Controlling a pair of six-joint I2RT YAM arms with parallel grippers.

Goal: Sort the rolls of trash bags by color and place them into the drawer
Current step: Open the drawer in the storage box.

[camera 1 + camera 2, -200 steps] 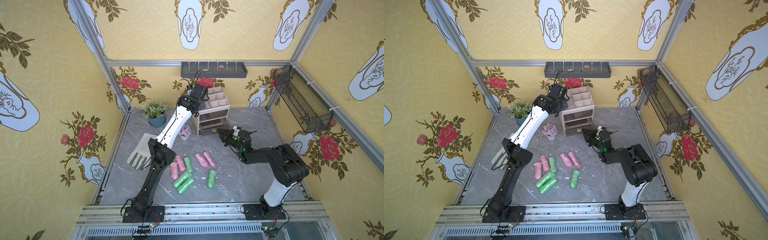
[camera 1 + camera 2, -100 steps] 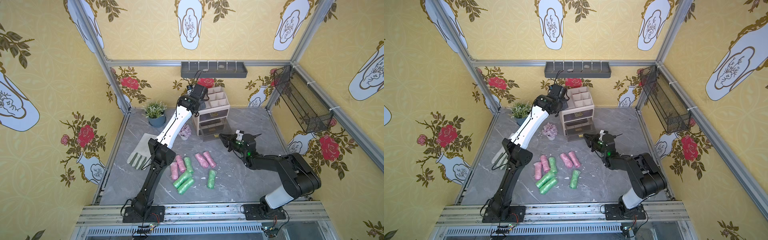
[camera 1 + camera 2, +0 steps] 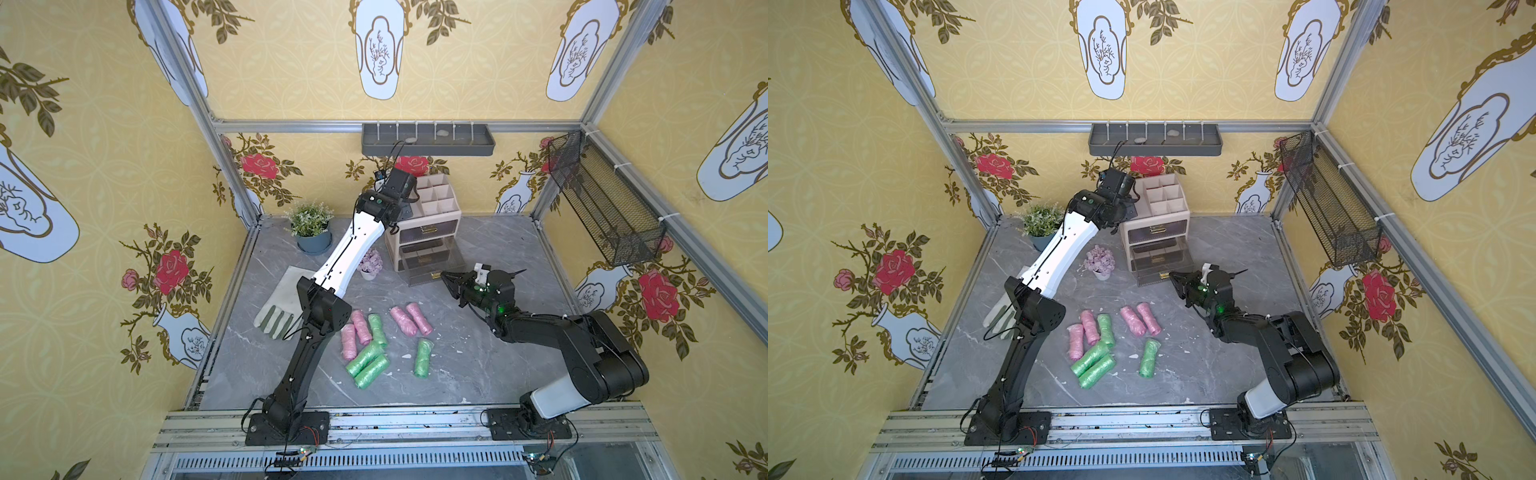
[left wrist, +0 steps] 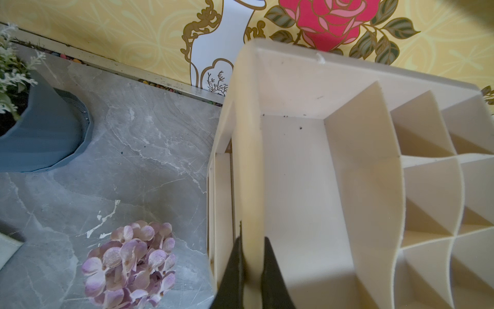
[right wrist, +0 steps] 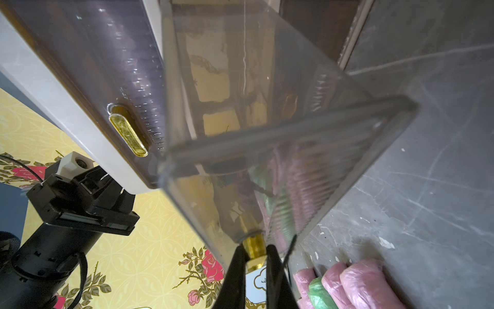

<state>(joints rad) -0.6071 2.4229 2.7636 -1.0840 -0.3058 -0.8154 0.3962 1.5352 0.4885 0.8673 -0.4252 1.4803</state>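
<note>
Pastel pink and green film wraps the rolls of trash bags (image 3: 402,321), eight in all, lying loose on the grey marble tabletop (image 3: 478,365) just below the centre of both top views. Two pink rolls lie side by side as a pair. Two more pink ones (image 3: 360,327) lie to the left of that pair, with a green roll (image 3: 377,330) touching them. Two green rolls (image 3: 365,358) lie against each other below these, and a fourth green roll (image 3: 423,357) lies apart to the right.

Above the rolls, at frame centre, stands a cream organizer (image 3: 432,203) with open compartments on top and two smoky transparent drawers in front. The lower drawer (image 3: 432,262) stands pulled out over the tabletop; the upper one is shut.

The right claw (image 5: 255,248) is narrowed onto the gold handle (image 5: 254,242) of the lower drawer, one finger on each side; in a top view it (image 3: 1173,276) meets the drawer front from the right. The left claw (image 4: 252,240) is pinched onto the organizer's side wall, one finger inside the large compartment and one outside.

Left of the organizer are a lilac flower bunch (image 3: 371,262) in a white pot, a green plant in a blue pot (image 3: 311,239) and, further down-left, a pale work glove (image 3: 278,311). A wire basket (image 3: 602,203) hangs at upper right.
</note>
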